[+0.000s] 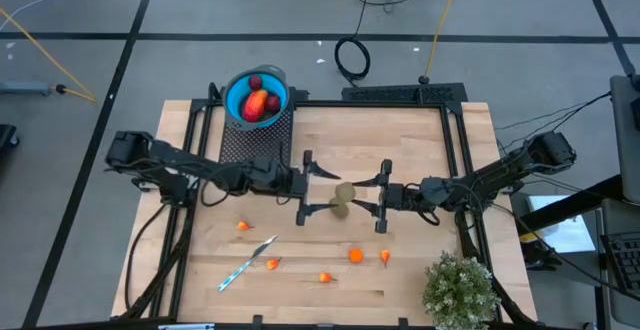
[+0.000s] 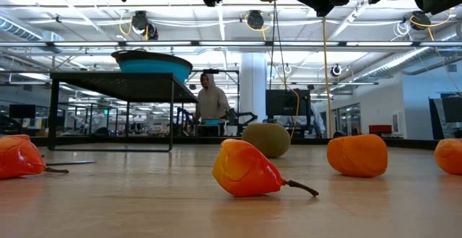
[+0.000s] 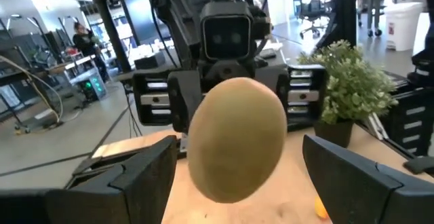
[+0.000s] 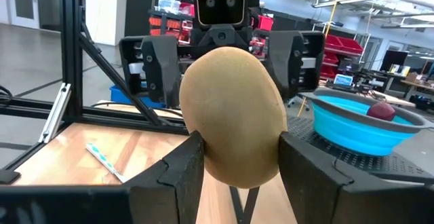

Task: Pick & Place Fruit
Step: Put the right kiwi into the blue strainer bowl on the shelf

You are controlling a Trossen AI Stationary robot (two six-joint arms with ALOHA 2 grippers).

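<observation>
While the two arms meet nose to nose over the middle of the table point(image 1: 400, 130), the right gripper point(image 1: 381, 200) has its fingers point(image 4: 308, 170) pressed against both sides of an olive-brown oval fruit point(image 4: 232, 115), holding it up off the wood. Facing it, the left gripper point(image 1: 305, 188) stands with its jaws spread wide, one finger point(image 3: 135, 176) either side of that oval with clear air between; it grips nothing.

Under the held piece a second olive-brown oval point(image 1: 341, 208) lies on the boards near the table's centre. Toward the front edge lie the small orange bits point(image 1: 355, 255), strung out from left to right, with a thin silver-blue stick point(image 1: 247, 263) lying slantwise among them toward the front left. From table height the nearest is an orange piece with a thin stem point(image 2: 245, 169).

A blue bowl point(image 1: 238, 88) sits on a black mesh stand at the back left corner and holds dark red round fruit point(image 1: 256, 82) and a larger red-orange piece point(image 1: 257, 104). A bushy green plant point(image 1: 459, 288) stands at the front right corner.

I can read no label or writing on anything. A person point(image 2: 211, 101) stands far off in the room beyond.
</observation>
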